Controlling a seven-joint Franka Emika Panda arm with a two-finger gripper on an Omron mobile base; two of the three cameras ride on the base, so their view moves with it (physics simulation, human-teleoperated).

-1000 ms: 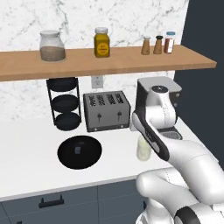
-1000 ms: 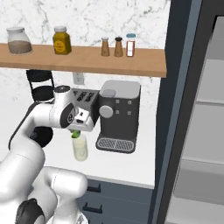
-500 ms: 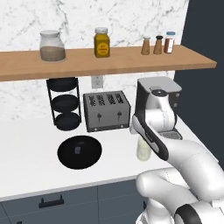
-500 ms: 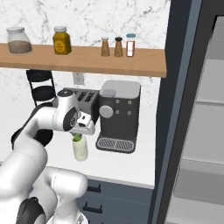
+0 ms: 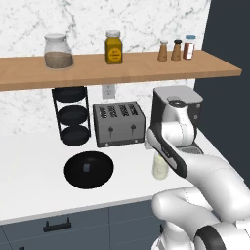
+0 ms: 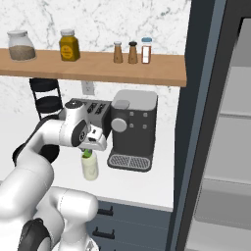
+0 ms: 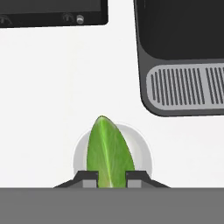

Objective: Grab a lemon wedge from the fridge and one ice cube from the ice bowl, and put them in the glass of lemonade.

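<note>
My gripper [image 7: 111, 177] is shut on a green lemon wedge [image 7: 109, 148], which sticks out forward, toward the wall, over the mouth of the glass of lemonade [image 7: 142, 154]. In the right base view the gripper [image 6: 88, 150] hangs just above the glass [image 6: 90, 169], with the wedge [image 6: 87, 154] at its rim. The glass [image 5: 159, 167] stands on the white counter in front of the coffee machine. To its left lies the black ice bowl [image 5: 89, 169], holding a pale ice cube [image 5: 87, 167]. The fridge [image 6: 230, 147] stands open at the right, showing its grey shelves.
A dark coffee machine [image 6: 132, 127] with a drip grille [image 7: 188, 85] is close on the right of the glass. A toaster [image 5: 119, 123] and a three-tier black rack [image 5: 72, 117] stand by the wall. A wooden shelf [image 5: 122, 68] with jars runs overhead.
The hand has come down and slightly toward the coffee machine with the wedge, which is now at the glass's rim. Nothing else has moved.
</note>
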